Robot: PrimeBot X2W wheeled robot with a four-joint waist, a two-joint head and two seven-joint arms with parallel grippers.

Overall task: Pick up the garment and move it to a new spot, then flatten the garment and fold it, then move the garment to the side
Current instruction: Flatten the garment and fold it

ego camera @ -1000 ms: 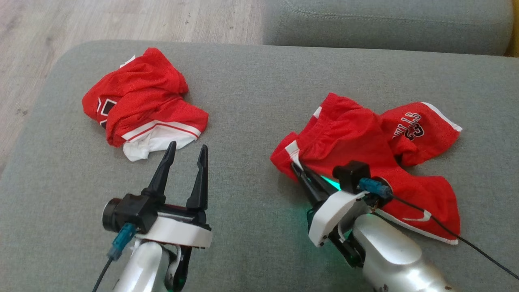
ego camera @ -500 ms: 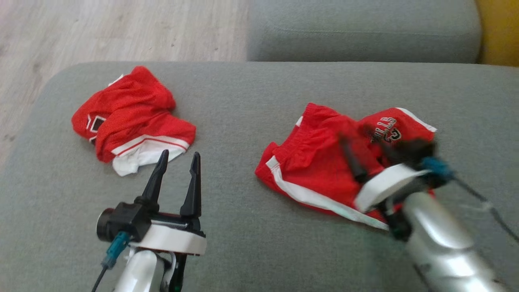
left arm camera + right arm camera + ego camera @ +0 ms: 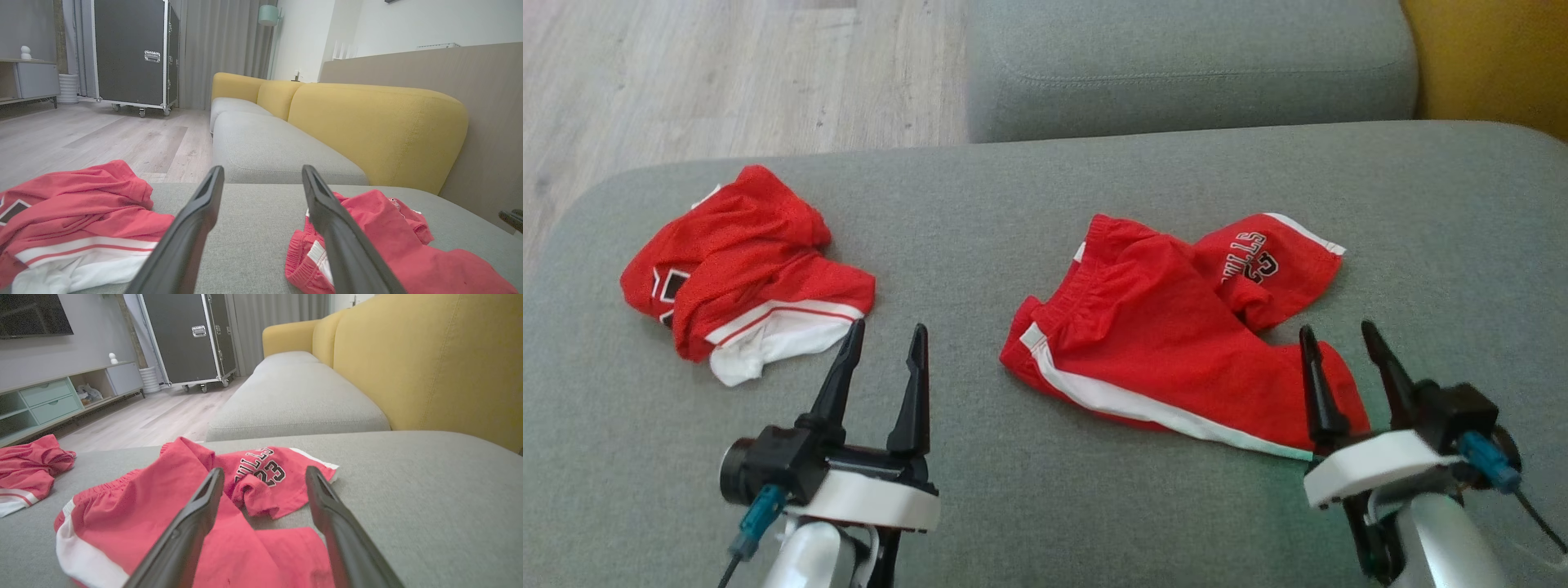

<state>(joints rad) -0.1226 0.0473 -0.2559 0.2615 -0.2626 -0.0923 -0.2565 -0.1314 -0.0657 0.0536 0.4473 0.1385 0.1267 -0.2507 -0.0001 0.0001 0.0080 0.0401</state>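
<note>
Red shorts lie rumpled mid-seat on the grey sofa; right gripper jaws spread wide, empty, over the near leg; left gripper likewise spread, empty; flattening next, probably: pinch waistband and hem corners, draw apart gently.

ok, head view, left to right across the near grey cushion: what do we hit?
crumpled red-and-white garment → left gripper, jaws open → red shorts with white side stripe → right gripper, jaws open over the shorts' right end
</note>
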